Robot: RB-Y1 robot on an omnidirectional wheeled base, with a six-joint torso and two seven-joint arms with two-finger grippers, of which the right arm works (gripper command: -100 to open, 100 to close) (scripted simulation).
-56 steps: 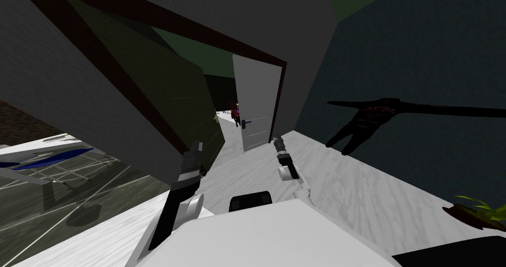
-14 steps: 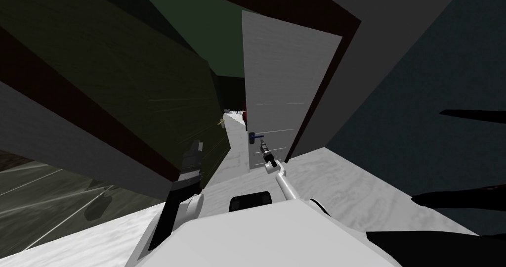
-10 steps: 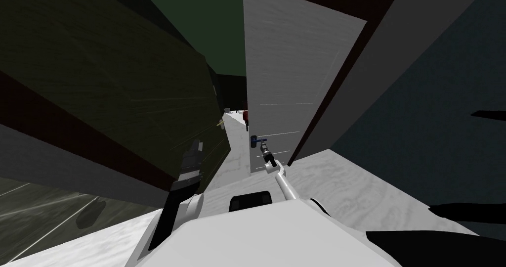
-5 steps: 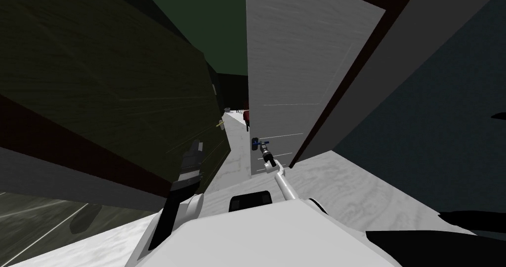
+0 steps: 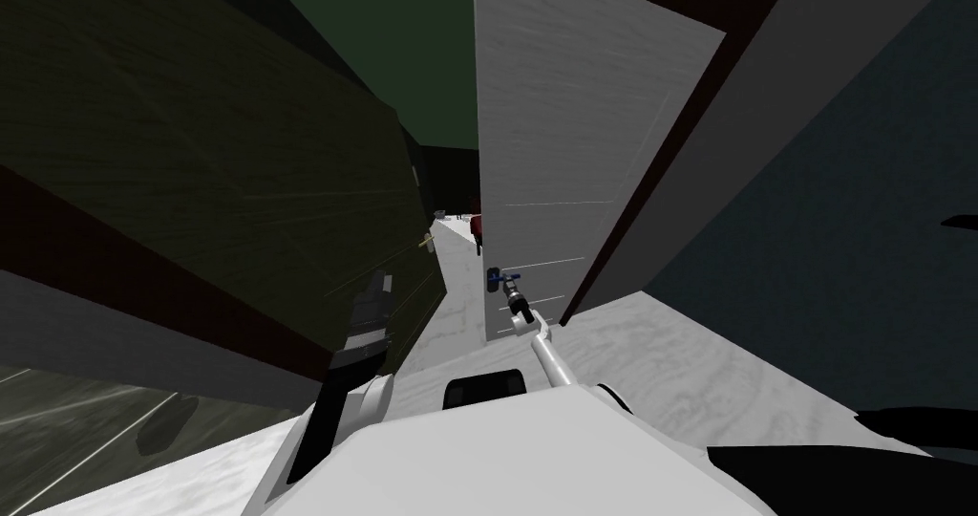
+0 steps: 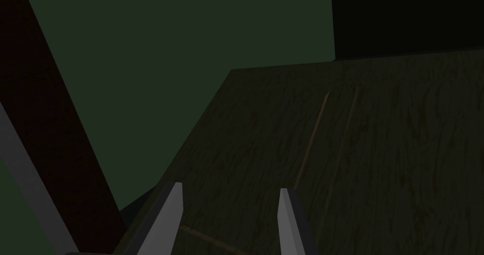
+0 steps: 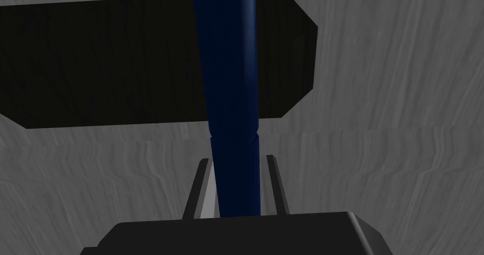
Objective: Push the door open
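A light grey door stands ajar ahead of me, its free edge towards the gap on the left. Low on it a dark blue lever handle sits on a black plate. My right gripper is stretched out to that handle. In the right wrist view the blue handle runs between the two fingers, which press its sides, so the right gripper is shut on it. My left gripper is raised beside a dark wooden panel; there the left gripper is open and holds nothing.
The dark wooden panel lines the left side of the passage. A dark brown door frame and a grey-blue wall close off the right. Pale floor runs through the narrow gap, with a small red object far beyond.
My right gripper has closed from wide open onto the blue handle. I have edged a little closer to the door. The left arm has stayed where it was.
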